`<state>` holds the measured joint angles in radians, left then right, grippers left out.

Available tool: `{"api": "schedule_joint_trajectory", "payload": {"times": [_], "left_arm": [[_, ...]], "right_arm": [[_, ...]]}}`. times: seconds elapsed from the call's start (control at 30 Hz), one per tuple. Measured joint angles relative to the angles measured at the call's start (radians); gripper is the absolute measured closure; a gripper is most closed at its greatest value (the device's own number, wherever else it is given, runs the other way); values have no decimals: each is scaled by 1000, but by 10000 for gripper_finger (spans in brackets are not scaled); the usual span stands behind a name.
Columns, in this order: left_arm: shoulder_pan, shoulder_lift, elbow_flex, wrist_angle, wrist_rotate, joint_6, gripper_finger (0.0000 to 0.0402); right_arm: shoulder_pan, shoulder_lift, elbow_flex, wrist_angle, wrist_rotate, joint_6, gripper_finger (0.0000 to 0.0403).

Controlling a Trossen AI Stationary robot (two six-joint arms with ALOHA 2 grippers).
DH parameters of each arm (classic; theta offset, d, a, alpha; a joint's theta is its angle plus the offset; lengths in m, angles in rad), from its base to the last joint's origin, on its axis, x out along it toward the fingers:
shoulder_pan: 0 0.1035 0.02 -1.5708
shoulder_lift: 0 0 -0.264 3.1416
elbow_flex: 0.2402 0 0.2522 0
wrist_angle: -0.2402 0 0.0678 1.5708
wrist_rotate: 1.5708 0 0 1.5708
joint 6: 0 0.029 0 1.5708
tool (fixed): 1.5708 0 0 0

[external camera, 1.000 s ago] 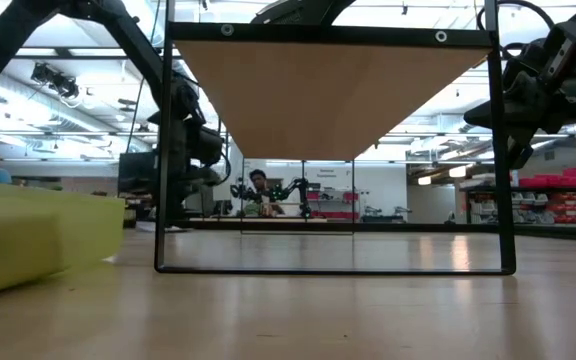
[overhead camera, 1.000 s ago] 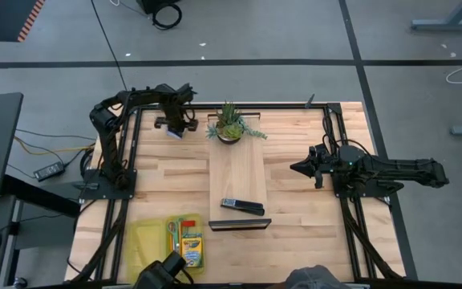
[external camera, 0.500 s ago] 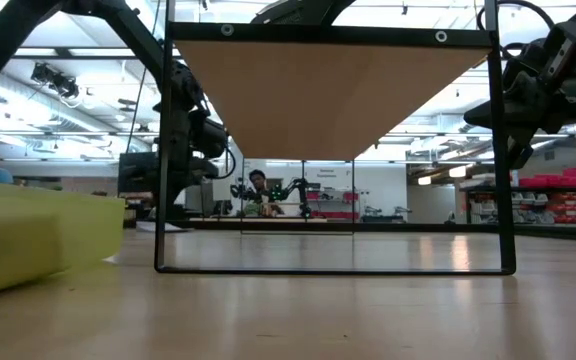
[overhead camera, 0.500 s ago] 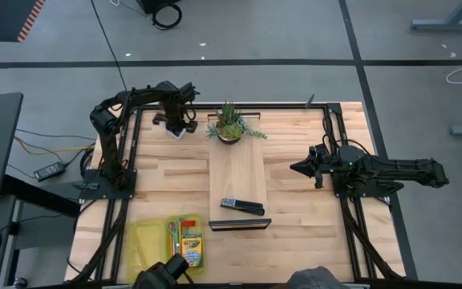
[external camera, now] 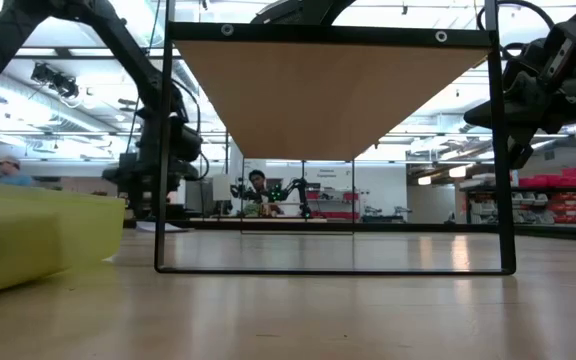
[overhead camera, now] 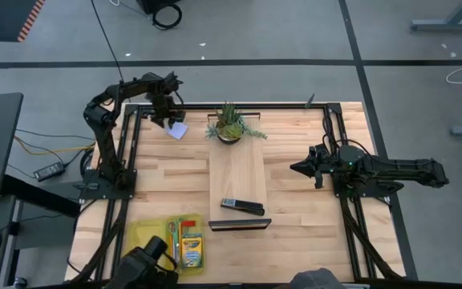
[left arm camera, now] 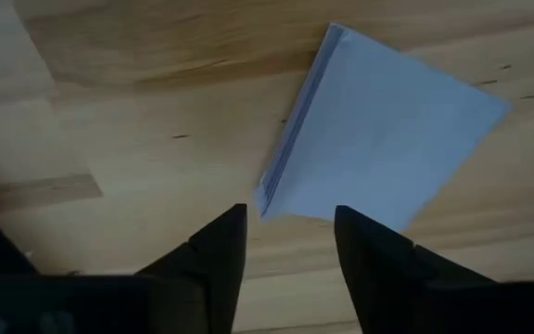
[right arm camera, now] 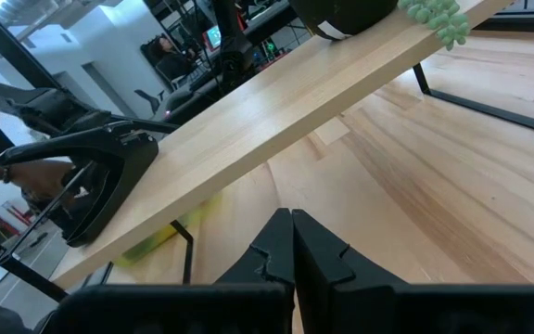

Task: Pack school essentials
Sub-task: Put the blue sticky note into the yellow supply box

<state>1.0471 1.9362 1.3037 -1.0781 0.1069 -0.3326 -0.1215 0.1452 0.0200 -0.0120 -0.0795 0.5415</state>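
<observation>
Yellow-green crayon box (overhead camera: pixel 192 249) & green-handled scissors (overhead camera: pixel 172 234) are seen already in the yellow case (overhead camera: pixel 144 239) at the table's near-left corner. Right gripper (overhead camera: pixel 296 168) is parked w/ fingers together near the right edge, holding nothing. Note pad (overhead camera: pixel 179 130) lies flat on the table (overhead camera: pixel 295 217) at the far-left corner; left gripper (overhead camera: pixel 167 120) is poised just above it, fingers apart, not clamped. Pad pickup seems unfinished: a fresh grasp on its edge is prob. needed, then carry to case.

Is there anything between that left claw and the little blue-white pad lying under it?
Nothing. In the left wrist view the left gripper hangs open above the note pad, which lies alone on bare table.
</observation>
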Motion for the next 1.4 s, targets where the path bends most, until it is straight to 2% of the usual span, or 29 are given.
{"api": "schedule_joint_trajectory", "payload": {"times": [0.2, 0.47, 0.63, 0.87, 1.0, 1.17, 1.3, 1.4], "left_arm": [[27, 0, -4, 36, 51, 15, 219], [31, 1, -4, 63, 58, 4, 252], [46, 2, -17, 56, 114, -39, 274], [37, 2, 5, 7, 119, -101, 292], [25, 1, 20, 19, 58, -81, 299], [41, 9, 20, -20, 46, -79, 306], [57, 8, 17, -63, 48, -98, 316], [66, 8, 16, -100, 87, -94, 327]], "right_arm": [[0, 0, 0, 0, 0, 0, 397], [0, 0, 0, 0, 0, 0, 397], [0, 0, 0, 0, 0, 0, 397], [0, 0, 0, 0, 0, 0, 397], [0, 0, 0, 0, 0, 0, 397], [0, 0, 0, 0, 0, 0, 397], [0, 0, 0, 0, 0, 0, 397], [0, 0, 0, 0, 0, 0, 397]]}}
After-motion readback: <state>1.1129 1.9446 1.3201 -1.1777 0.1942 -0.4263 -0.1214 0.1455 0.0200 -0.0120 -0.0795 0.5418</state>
